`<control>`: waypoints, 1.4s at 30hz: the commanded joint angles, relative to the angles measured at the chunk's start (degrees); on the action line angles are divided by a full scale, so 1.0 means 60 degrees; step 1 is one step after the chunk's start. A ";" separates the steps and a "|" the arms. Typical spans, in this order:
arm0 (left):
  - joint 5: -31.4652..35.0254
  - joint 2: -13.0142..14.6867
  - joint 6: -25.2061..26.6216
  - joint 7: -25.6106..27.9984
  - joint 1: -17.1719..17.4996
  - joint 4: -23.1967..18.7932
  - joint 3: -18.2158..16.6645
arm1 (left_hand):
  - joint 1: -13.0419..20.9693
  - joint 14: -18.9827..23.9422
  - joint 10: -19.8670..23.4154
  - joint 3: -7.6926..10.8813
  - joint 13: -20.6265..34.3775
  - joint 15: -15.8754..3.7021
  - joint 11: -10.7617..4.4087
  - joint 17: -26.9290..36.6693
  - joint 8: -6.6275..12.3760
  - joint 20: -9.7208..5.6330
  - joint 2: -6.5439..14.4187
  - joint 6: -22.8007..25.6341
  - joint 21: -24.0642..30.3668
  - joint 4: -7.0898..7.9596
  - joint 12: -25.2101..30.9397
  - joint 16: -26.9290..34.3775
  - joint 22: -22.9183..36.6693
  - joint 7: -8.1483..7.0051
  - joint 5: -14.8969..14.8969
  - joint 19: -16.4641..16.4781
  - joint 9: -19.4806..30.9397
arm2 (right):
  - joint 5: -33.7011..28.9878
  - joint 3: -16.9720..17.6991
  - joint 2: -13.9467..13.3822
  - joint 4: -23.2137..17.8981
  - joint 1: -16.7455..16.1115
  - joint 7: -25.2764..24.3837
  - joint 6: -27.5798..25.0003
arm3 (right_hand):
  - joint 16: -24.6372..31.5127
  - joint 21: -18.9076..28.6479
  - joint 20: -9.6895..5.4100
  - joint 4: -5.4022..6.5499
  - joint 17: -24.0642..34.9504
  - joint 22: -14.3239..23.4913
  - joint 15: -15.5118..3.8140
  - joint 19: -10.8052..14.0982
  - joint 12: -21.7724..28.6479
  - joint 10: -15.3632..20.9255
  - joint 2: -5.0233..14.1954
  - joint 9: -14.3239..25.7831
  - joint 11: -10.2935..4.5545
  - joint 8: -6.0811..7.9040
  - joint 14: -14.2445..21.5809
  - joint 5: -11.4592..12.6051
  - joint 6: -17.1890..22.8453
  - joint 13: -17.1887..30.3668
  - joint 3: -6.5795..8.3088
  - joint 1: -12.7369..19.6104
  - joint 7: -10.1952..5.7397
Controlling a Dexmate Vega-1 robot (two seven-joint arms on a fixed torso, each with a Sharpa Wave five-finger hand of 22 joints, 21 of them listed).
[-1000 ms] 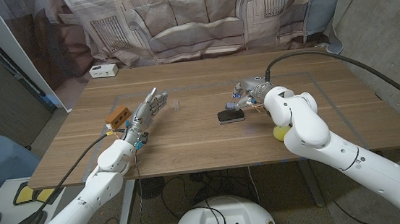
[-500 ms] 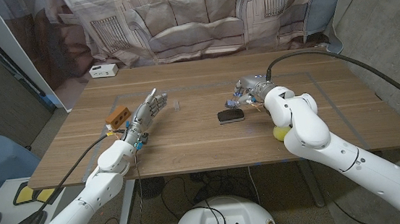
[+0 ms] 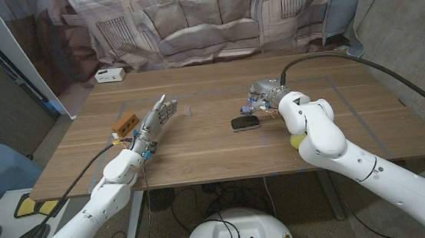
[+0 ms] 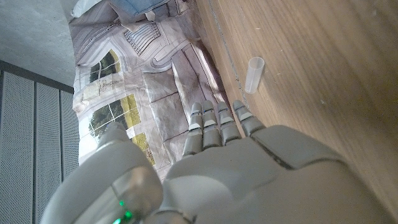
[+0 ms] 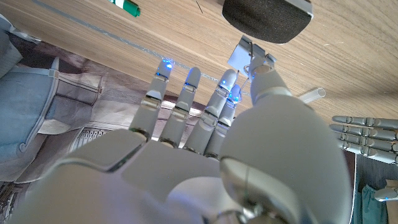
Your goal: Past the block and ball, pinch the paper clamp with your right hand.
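Note:
A black board eraser [image 3: 245, 123] lies on the wooden table [image 3: 199, 147], and the small silver paper clamp is at my right hand's fingertips. That hand hovers just behind the eraser with its fingers [image 5: 186, 106] curled towards the thumb. The thumb [image 5: 268, 73] reaches up to the clamp, and I cannot tell whether it touches it. The yellow ball [image 3: 297, 142] peeks out from under my right forearm. An orange block [image 3: 124, 126] sits at the left, beside my left hand [image 3: 154, 118], which is held out with straight fingers and holds nothing.
A small clear tube [image 3: 189, 110] stands between the two hands, also seen as the tube [image 4: 254, 74] ahead of the left fingers. A green marker [image 5: 126, 5] lies past the eraser. A white box [image 3: 108, 75] sits at the far left edge.
My right forearm has shifted slightly to the left. The eraser, the ball, the block and my left hand have stayed put.

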 commanded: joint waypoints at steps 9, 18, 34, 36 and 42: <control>-0.0068 0.0087 0.0080 -0.0047 -0.0064 0.0045 -0.0082 | 0.0052 0.0011 0.0076 0.0023 0.0040 -0.0004 -0.0011 0.0014 -0.0010 -0.0012 0.0108 0.0071 -0.0060 -0.0049 -0.0016 -0.0028 0.0011 -0.0002 -0.0026 0.0076 0.0033 | -0.0072 -0.0043 0.0228 0.0251 0.0183 -0.0064 0.0246 | 0.0032 -0.0016 -0.0009 0.0130 -0.0038 0.0019 -0.0829 0.0204 0.0228 0.0793 0.0304 0.0023 0.0018 0.0003 0.0460 -0.0296 0.2506 0.0025 -0.0169 -0.0345 -0.0673; -0.0103 -0.0006 0.0087 -0.0197 -0.0252 0.0316 -0.0029 | 0.0051 0.0007 0.0066 0.0029 0.0040 -0.0001 0.0015 0.0014 -0.0010 -0.0019 0.0114 0.0074 -0.0067 -0.0059 -0.0022 -0.0031 0.0012 -0.0006 -0.0027 0.0077 0.0033 | -0.0210 -0.0137 0.0315 0.0417 0.0301 -0.0027 0.0273 | 0.0055 -0.0064 0.0002 0.0174 0.0041 0.0017 -0.0973 0.0131 0.0355 0.0971 0.0577 0.0073 0.0190 -0.0042 0.0608 -0.0419 0.2627 0.0183 -0.0132 -0.0373 -0.0493; -0.0134 -0.0100 0.0106 -0.0361 -0.0510 0.0607 0.0016 | 0.0049 0.0006 0.0076 0.0039 0.0040 0.0008 -0.0009 0.0014 -0.0014 -0.0034 0.0120 0.0066 -0.0075 -0.0077 -0.0019 -0.0032 0.0012 -0.0008 -0.0029 0.0091 0.0033 | -0.0112 -0.0033 0.0439 0.0498 0.0309 -0.0031 0.0297 | 0.0013 -0.0116 -0.0086 0.0050 0.0022 0.0014 -0.1109 -0.0013 0.0589 0.1219 0.0573 0.0115 0.0329 -0.0010 0.0890 -0.0559 0.2959 0.0386 -0.0097 -0.0316 -0.0337; -0.0138 -0.0110 0.0102 -0.0383 -0.0531 0.0629 0.0023 | 0.0049 0.0007 0.0072 0.0040 0.0040 0.0003 -0.0009 0.0014 -0.0012 -0.0027 0.0121 0.0070 -0.0078 -0.0079 -0.0021 -0.0032 0.0012 -0.0008 -0.0029 0.0086 0.0033 | -0.0082 -0.0021 0.0427 0.0481 0.0310 -0.0006 0.0265 | -0.0005 -0.0117 -0.0064 0.0051 0.0021 0.0014 -0.1057 -0.0019 0.0568 0.1161 0.0574 0.0112 0.0278 -0.0034 0.0891 -0.0571 0.2943 0.0388 -0.0098 -0.0327 -0.0363; -0.0138 -0.0153 0.0093 -0.0402 -0.0564 0.0678 0.0045 | 0.0050 0.0011 0.0076 0.0046 0.0040 -0.0001 0.0007 0.0014 -0.0006 -0.0023 0.0128 0.0086 -0.0084 -0.0085 -0.0020 -0.0031 0.0012 -0.0001 -0.0030 0.0081 0.0033 | -0.0016 -0.0033 0.0374 0.0422 0.0327 0.0099 0.0197 | -0.0023 -0.0115 -0.0042 0.0020 0.0030 0.0013 -0.1041 -0.0024 0.0545 0.1125 0.0556 0.0107 0.0211 -0.0072 0.0906 -0.0592 0.2934 0.0377 -0.0099 -0.0313 -0.0441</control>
